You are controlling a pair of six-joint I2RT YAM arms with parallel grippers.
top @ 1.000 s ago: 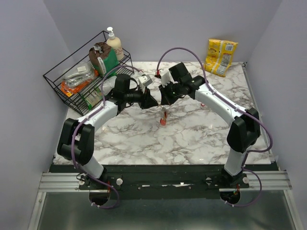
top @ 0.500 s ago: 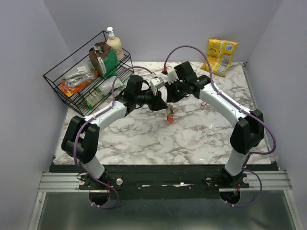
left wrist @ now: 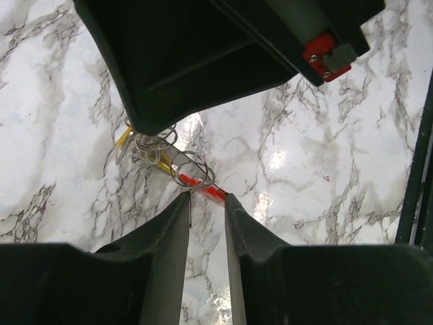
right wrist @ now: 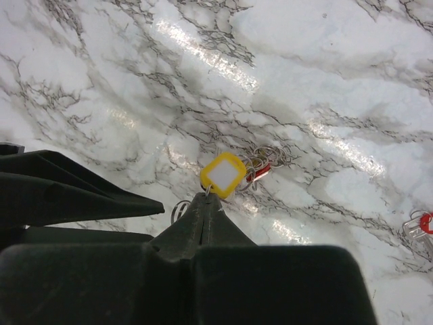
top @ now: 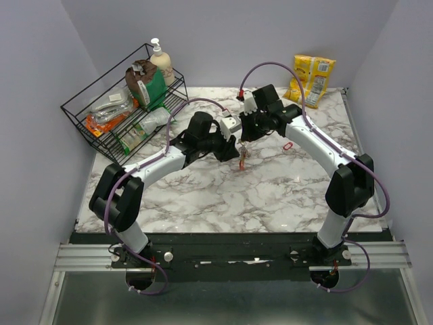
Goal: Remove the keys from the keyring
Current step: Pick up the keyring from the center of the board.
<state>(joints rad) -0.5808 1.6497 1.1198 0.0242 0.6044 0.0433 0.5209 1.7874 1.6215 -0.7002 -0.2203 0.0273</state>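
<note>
The bunch of small silvery metal keys [top: 241,159] is hanging beneath the two meeting grippers, over the white marbled bench [top: 203,196]. The right gripper [right wrist: 208,198] is pressing its fingers together on the little ring of the square yellow plastic tag [right wrist: 222,174]. The left gripper [left wrist: 206,198] is holding its fingers narrowly apart, with nothing between their tips. A separate small red plastic tag [top: 287,145] is lying on the bench, well apart to the right of the bunch
</note>
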